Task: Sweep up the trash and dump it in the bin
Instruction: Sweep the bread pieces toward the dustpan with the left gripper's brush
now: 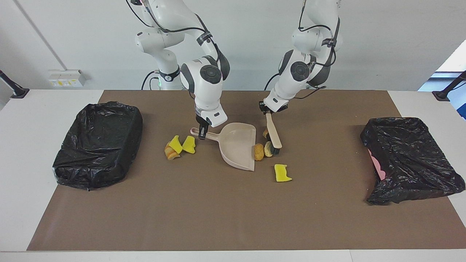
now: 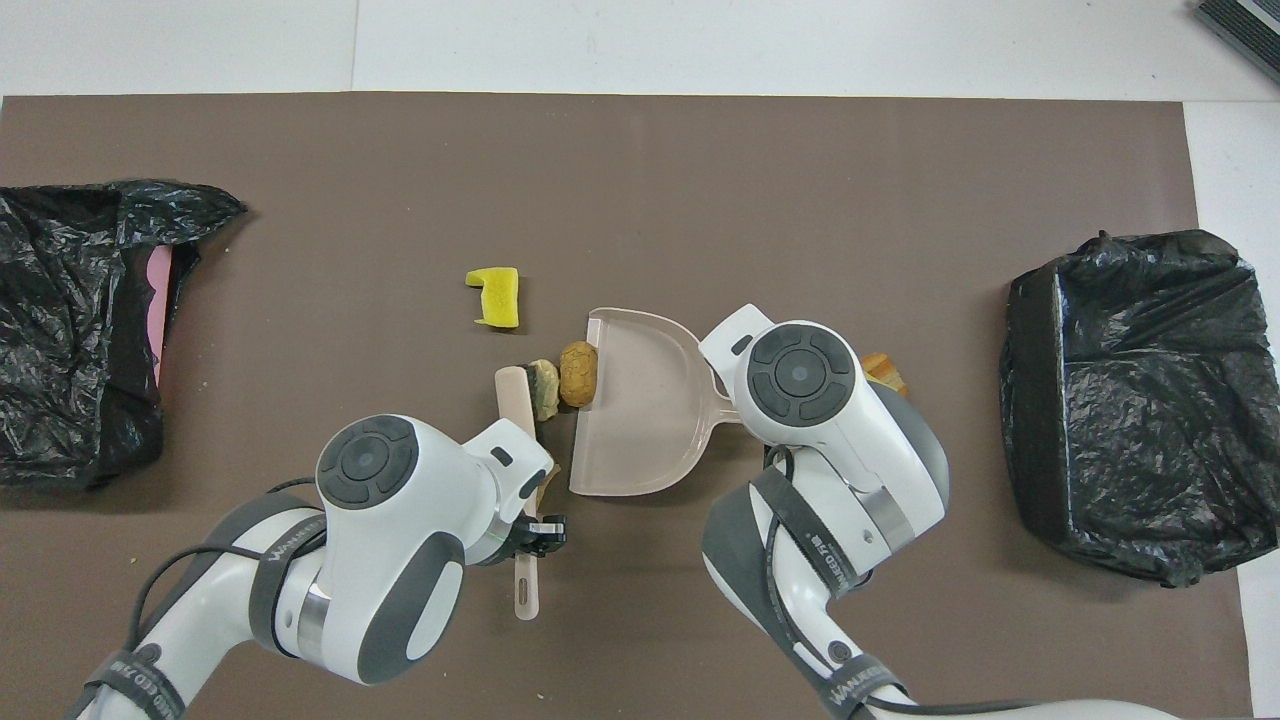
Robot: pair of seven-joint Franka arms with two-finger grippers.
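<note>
Sweep step in hand: left gripper [image 1: 268, 111], mid-frame in facing view, clamped on brush [image 1: 273, 135] handle, bristles pushing brown trash chunks [image 1: 259, 152] against dustpan [image 1: 238, 145] lip at frame centre. Right gripper [image 1: 203, 128] clamped on the pan's handle, pan flat on mat. Yellow scrap [image 1: 282, 173] loose below brush; more scraps [image 1: 179, 146] left of pan handle. Next, prob: push chunks over lip w/o tipping pan, then fetch stray bits. Bins [image 1: 97, 143] at both frame edges.

A brown rectangular mat [image 1: 218, 211] covers the white bench [image 1: 29, 120]. A white wall socket plate [image 1: 65, 78] is mounted on the pale wall [image 1: 382, 43]. A black slatted object [image 2: 1240, 25] lies at the bench corner toward the right arm's end.
</note>
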